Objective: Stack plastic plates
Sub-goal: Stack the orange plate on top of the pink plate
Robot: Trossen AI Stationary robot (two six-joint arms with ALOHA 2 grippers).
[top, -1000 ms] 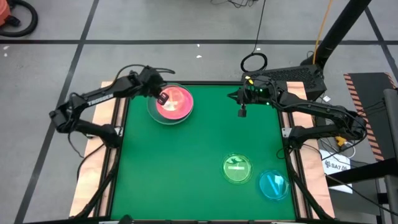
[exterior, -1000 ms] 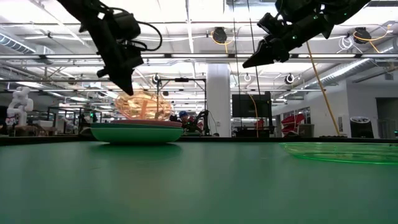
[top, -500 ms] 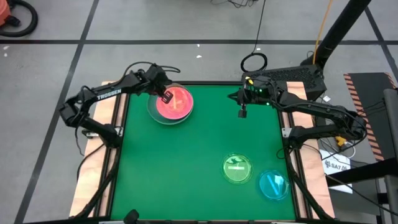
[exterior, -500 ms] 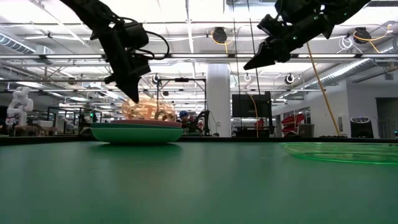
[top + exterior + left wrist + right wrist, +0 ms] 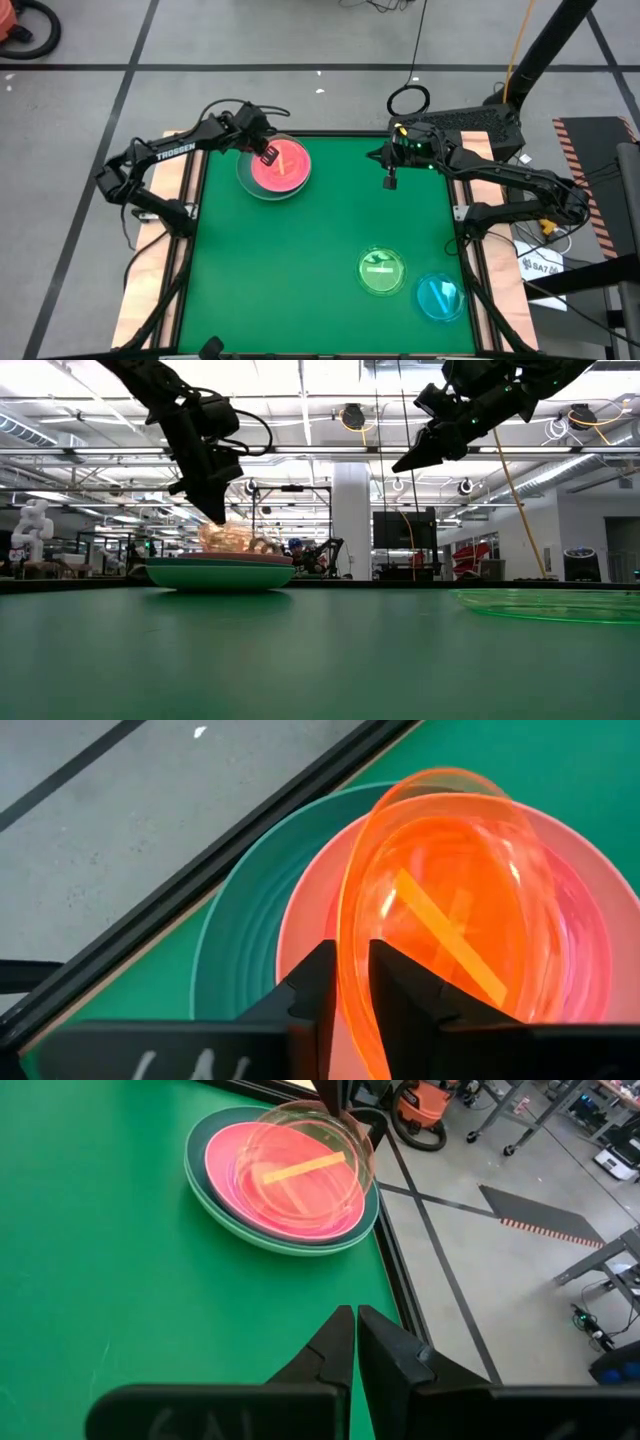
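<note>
step: left end effector (image 5: 348,982) releasing amber plate (image 5: 450,910) over pink plate (image 5: 590,920) stack, bench far-left corner | next: finish letting go | right end effector (image 5: 390,180) clenched, waits

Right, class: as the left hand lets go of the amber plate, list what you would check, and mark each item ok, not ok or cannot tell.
1. Left hand releases the rim of the small translucent amber plastic plate: ok.
2. Amber plate is over the large pink plastic plate: ok.
3. Amber plate lies flat: not ok, tilted in the low view.
4. Stack sits on the green table: ok.
5. Right hand is clear of the stack: ok.
6. Small translucent green plate and small translucent cyan plate still unstacked: ok.
</note>
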